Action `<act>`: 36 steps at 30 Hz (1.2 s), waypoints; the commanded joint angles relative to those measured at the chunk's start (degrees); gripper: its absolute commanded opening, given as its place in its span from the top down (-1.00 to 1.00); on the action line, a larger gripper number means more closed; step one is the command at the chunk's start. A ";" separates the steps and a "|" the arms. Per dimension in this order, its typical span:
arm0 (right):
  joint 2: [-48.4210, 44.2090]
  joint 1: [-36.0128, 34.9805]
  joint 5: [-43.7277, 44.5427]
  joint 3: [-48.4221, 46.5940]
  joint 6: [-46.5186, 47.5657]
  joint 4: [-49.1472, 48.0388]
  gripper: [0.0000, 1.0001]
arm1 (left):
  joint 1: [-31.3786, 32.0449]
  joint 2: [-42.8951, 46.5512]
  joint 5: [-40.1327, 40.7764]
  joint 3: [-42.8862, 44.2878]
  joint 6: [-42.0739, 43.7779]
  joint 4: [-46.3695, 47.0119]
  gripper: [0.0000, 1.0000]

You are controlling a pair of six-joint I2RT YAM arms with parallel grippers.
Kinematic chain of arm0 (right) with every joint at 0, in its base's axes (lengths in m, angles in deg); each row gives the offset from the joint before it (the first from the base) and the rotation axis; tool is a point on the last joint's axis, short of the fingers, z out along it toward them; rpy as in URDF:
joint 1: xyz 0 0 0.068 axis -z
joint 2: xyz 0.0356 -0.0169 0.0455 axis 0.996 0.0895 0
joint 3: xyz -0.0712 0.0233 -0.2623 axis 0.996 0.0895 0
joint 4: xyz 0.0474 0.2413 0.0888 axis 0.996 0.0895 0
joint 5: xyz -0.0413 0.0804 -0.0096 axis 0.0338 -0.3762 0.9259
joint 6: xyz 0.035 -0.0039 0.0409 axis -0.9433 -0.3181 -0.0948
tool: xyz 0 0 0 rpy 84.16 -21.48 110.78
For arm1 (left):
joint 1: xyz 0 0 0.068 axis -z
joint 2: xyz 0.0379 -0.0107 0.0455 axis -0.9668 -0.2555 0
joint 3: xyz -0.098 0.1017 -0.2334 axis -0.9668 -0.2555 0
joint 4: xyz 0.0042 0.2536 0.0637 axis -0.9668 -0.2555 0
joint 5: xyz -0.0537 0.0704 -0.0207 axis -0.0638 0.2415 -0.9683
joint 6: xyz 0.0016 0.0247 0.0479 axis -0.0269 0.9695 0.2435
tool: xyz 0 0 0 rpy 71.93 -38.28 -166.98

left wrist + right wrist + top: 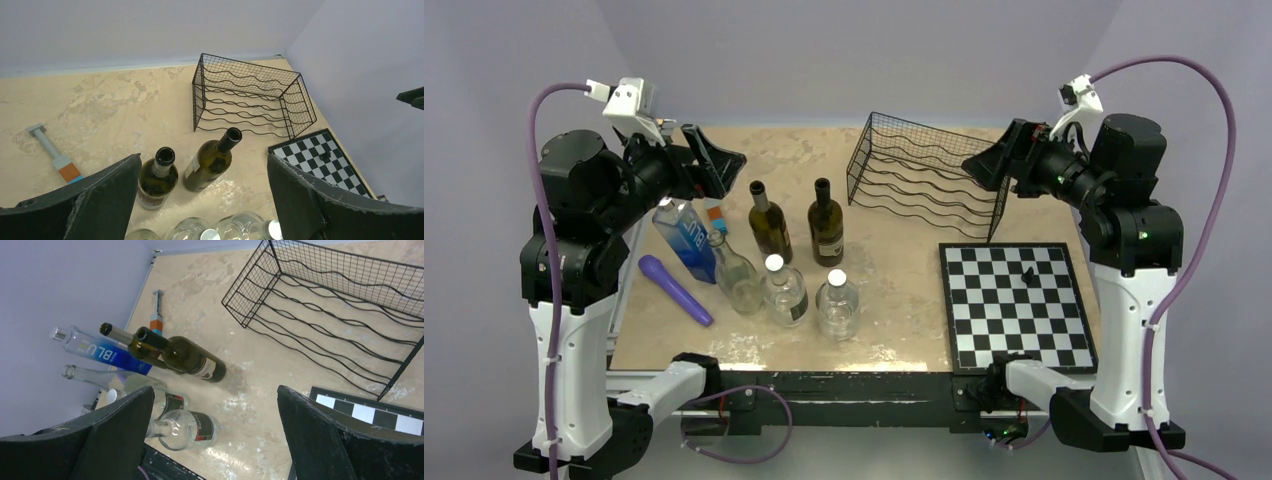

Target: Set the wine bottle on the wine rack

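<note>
Both my claws are up in the air, nothing in either. My left claw (720,158) has its jaws spread wide, hanging over the far left part of the table (894,300). My right claw (986,165) is just as wide apart, hanging at the right end of the wine rack (924,175).

The rack sits right of centre on the table with no bottles in it. Two dark wine bottles stand upright mid-table, well apart from the rack: the pale-necked wine bottle (770,225) and, just to its right, the darker wine bottle (827,225). Both are uncapped and neither is touched by a claw.

Three clear bottles stand in front of them: (736,275), (784,292), (837,305). A blue bottle (686,238) stands left of those, with a purple object (674,290) lying beside it. A small blue-orange tool (52,155) lies far left. A chessboard (1014,310) lies near right, in front of the rack, with one small dark piece (1028,274) on it.
</note>
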 commanded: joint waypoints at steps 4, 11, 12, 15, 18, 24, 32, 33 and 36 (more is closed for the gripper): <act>-0.63 0.31 -0.59 -2.45 0.25 3.55 -0.97 | -0.33 0.33 -0.87 -0.90 -1.52 1.07 -0.99; 1.40 0.20 -11.34 -2.89 3.27 6.73 -0.97 | -0.33 -3.17 -2.29 1.44 -2.84 -5.71 -0.99; 0.71 0.16 -13.64 -1.18 2.69 4.80 -0.97 | -0.33 -3.81 -2.48 1.94 -2.96 -6.99 -0.99; -1.14 -1.97 -17.27 2.35 1.74 0.40 -0.97 | -0.33 -5.41 -1.93 3.13 -4.43 -10.56 -0.99; -1.93 -7.82 -15.87 3.55 4.80 0.12 -0.97 | -0.33 -5.17 0.31 3.23 -7.67 -12.13 -0.99; -3.82 -19.82 -14.08 12.78 4.97 -9.54 -0.97 | -0.33 0.80 4.22 -2.18 -11.59 -8.21 -0.99; -1.41 -41.35 12.80 17.14 10.78 -9.20 -0.94 | -0.33 0.54 0.17 -0.26 -4.79 -10.82 -0.98; -0.15 -44.30 18.22 16.34 11.67 -7.26 -0.91 | -0.33 1.08 0.89 -0.50 -3.94 -10.63 -0.99; 2.91 -52.29 27.87 15.17 12.26 -2.95 -0.82 | -0.33 3.20 1.25 -1.74 -2.83 -8.31 -0.99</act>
